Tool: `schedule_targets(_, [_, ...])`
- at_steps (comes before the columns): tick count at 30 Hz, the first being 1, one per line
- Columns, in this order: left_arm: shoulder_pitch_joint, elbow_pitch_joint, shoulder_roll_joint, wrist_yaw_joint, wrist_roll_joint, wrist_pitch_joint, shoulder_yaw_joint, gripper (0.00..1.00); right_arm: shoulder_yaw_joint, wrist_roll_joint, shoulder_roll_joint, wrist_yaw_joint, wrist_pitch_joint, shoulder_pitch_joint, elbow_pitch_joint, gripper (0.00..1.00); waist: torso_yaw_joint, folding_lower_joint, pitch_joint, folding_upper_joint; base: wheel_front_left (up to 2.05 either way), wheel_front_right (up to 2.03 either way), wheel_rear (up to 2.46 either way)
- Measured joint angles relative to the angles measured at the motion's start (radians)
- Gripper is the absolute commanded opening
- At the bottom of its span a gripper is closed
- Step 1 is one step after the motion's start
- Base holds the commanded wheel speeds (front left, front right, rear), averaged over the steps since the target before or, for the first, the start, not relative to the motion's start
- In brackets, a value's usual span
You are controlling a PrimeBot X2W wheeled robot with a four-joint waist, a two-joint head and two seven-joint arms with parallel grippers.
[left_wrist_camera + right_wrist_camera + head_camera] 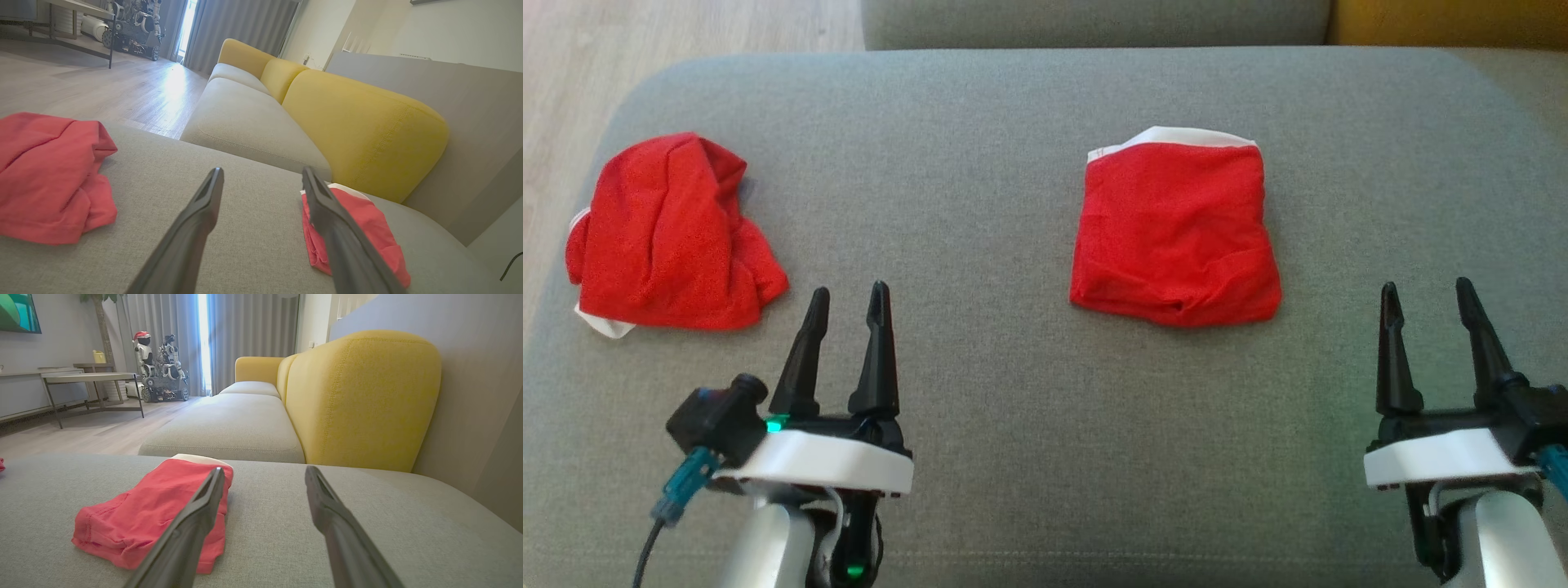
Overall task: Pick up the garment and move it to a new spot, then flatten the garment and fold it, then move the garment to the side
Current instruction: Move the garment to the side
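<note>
Where the grey cushion (980, 163) ends, I note these limits: a rounded edge at 9 o'clock with wooden floor (686, 24) beyond it, and a far edge at 12 o'clock with a second grey seat (1094, 20) behind a narrow gap. At 3 o'clock the cushion runs out of the head view. Open room is ample: bare fabric lies between the two red pieces and across the whole near strip at 6 o'clock.

The folded garment (1176, 233) lies flat on the cushion at 10 o'clock from my right gripper (1426, 283), apart from it. Its white waistband (1184, 135) faces 12 o'clock and its thicker, rumpled edge faces 6 o'clock. The outline is close to square, so I cannot name a long axis. Colour is bright red, with shallow creases near the lower edge.

A crumpled garment (670, 237), also red with white trim, sits at 10 o'clock from my left gripper (849, 287), near the 9 o'clock edge.

Both pairs of fingers stand spread and released, with nothing between them.
</note>
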Motion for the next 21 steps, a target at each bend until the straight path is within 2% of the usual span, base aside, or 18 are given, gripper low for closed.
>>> schedule_targets(5, [-0.009,-0.007,0.0,0.0,0.001,0.0,0.007,1.0,0.006,0.003,0.0,0.0,0.0,-0.027,0.022,1.0,0.004,0.0,0.027,0.0,0.0,0.0,0.0])
schedule_targets(13, [-0.063,-0.023,0.0,-0.001,-0.001,0.0,0.004,1.0,0.028,0.02,0.0,0.0,0.005,-0.153,0.119,1.0,0.024,0.0,0.097,0.0,0.0,0.0,0.0])
schedule_targets(21, [-0.106,-0.02,-0.001,-0.018,-0.001,0.0,-0.015,1.0,0.059,0.081,-0.001,0.0,0.085,-0.319,0.264,1.0,0.055,0.0001,0.182,0.0,0.0,0.0,0.0])
